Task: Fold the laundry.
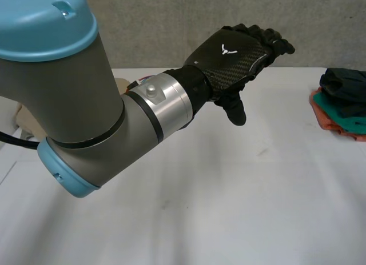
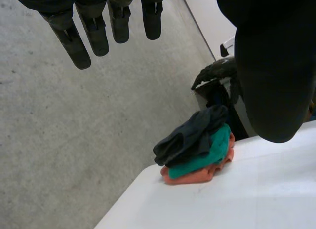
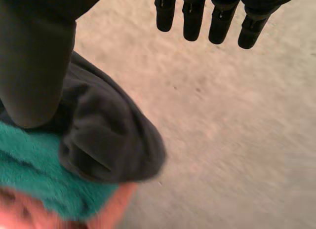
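The pile of laundry (image 1: 342,102) sits at the right edge of the table (image 1: 229,191), toward its far corner. It is a stack of a dark cloth (image 3: 108,135) on top, a teal cloth (image 3: 29,174) under it and an orange cloth (image 3: 111,209) at the bottom.

The left hand (image 1: 237,53) hangs in the air over the far middle of the table, well apart from the pile. Its fingers (image 2: 94,31) are straight and spread and hold nothing.

The right hand (image 3: 34,66) is in the air beside the pile, also empty. Its fingers (image 3: 192,17) are straight and apart, pointing past the table's edge to the floor (image 3: 237,140). Its thumb shows in front of the dark cloth, though I cannot tell whether it touches.

So the cloth lies ahead of the right hand rather than at the fingertips. The stack's long axis seems to run along the table's edge. The right hand is much the nearer, but I judge that it will leave the pile, which looks already folded, as it is and move back over the table empty.
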Available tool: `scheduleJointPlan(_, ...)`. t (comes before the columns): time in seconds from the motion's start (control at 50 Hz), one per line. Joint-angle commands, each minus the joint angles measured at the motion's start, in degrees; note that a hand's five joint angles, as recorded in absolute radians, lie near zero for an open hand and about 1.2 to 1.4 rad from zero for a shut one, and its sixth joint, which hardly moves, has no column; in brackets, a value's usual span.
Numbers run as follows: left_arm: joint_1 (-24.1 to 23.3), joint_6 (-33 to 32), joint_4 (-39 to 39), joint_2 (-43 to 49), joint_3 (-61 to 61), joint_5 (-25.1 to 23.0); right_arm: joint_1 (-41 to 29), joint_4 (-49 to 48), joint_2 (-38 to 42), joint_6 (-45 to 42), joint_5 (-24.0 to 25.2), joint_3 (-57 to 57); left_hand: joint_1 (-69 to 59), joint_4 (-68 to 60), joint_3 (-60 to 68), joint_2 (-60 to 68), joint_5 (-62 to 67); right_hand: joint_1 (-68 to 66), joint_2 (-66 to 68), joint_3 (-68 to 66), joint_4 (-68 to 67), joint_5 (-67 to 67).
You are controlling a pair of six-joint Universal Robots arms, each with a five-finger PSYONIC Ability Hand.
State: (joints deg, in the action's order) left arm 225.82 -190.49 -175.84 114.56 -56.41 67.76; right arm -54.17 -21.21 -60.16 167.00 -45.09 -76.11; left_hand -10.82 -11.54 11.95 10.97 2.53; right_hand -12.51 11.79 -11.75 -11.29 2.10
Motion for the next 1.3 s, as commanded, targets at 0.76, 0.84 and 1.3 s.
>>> scheduleJointPlan(0.76, 43.2, -32.0, -7.1, 21.6, -0.8, 2.6, -45.6, 6.8, -14.9, -30.9, -14.8, -31.2, 0.8, 1.5, -1.9, -0.9, -2.5, 2.5, -1.8, 1.7, 1.3, -2.1)
scheduleJointPlan(0.84, 45.8, -31.9, -7.9, 25.6, 1.4, -1.3, -45.5, 6.7, -14.6, -31.9, -15.8, -32.3, 0.6, 1.3, -1.7, -0.8, -2.3, 2.5, -1.8, 1.7, 1.3, -2.1)
scheduleJointPlan(1.3, 46.1, -31.7, -3.4, 16.9, -7.2, -2.6, -44.9, 5.6, -13.7, -31.9, -15.6, -33.1, -6.5, -5.7, 5.3, 6.3, 4.7, 2.5, -1.8, 1.7, 1.3, -2.1)
